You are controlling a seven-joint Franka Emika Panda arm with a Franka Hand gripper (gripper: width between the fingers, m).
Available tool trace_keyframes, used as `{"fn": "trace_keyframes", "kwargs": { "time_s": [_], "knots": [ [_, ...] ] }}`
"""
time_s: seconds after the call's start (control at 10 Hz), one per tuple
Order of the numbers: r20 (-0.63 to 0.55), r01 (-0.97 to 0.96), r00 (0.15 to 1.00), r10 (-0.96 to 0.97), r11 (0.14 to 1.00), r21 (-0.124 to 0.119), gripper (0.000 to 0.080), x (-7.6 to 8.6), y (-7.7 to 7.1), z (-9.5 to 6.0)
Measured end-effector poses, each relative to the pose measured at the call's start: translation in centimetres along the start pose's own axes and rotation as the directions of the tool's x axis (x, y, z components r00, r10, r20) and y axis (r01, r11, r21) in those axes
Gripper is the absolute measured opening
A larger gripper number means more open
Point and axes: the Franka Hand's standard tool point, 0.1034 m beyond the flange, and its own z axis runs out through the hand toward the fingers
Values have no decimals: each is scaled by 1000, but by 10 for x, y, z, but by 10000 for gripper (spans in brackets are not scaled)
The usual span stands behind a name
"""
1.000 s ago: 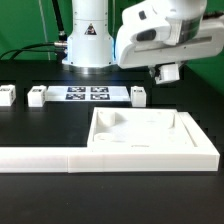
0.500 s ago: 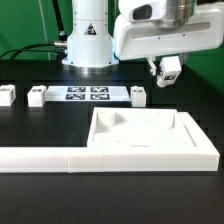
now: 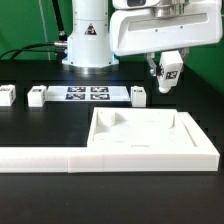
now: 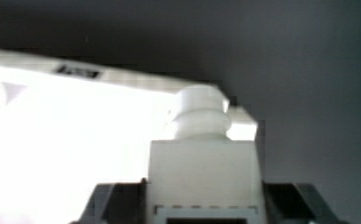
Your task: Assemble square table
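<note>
- The gripper (image 3: 166, 70) is clamping the held leg (image 3: 170, 72) between its fingers, jaws narrowed onto the leg's block body.
- The held leg is hanging in the air, tilted, above the far corner of the square slab (image 3: 150, 132) on the exterior view's right, and touching neither the slab nor the black table (image 3: 45, 125).
- Compared with a second ago, the arm's white housing is sitting level rather than slanted.
- The held leg is now showing its black-and-white tag to the exterior camera. A second ago it was only a white block under the wrist.
- Its height above the table is looking much the same across the three moments. The change is mostly a turn of the wrist.
- In the wrist view the held leg (image 4: 203, 160) is filling the middle between the dark fingers (image 4: 116, 200), with its rounded peg pointing away from the gripper (image 4: 205, 198) toward the bright slab (image 4: 70, 110).
- The slab is lying flat, pressed against the long L-shaped barrier (image 3: 35, 158), exactly as before.
- Three loose legs (image 3: 8, 95) (image 3: 38, 95) (image 3: 137, 95) are standing in a row on either side of the marker board (image 3: 88, 94). None of them has moved.
</note>
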Motion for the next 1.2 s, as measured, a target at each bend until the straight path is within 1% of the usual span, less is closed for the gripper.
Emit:
{"fn": "trace_keyframes", "kwargs": {
  "time_s": [0.1, 0.2, 0.3, 0.4, 0.6, 0.8, 1.0, 1.2],
  "knots": [
    [-41, 2, 999, -2, 1000, -3, 290, -3, 1, 2],
    [-122, 3, 993, -3, 1000, -6, 290, 0, 2, 0],
    [-161, 4, 987, -5, 1000, -8, 290, 0, 3, 2],
    [-227, 16, 974, -18, 1000, -12, 290, 7, 6, 2],
    [-253, 25, 967, -28, 1000, -14, 290, 16, 8, 8],
    [-264, 51, 963, -55, 998, -20, 290, 32, 10, 12],
    [-280, 100, 954, -106, 994, -38, 290, 47, 15, 17],
    [-278, 100, 955, -106, 994, -37, 290, 46, 14, 18]
  ]
}}
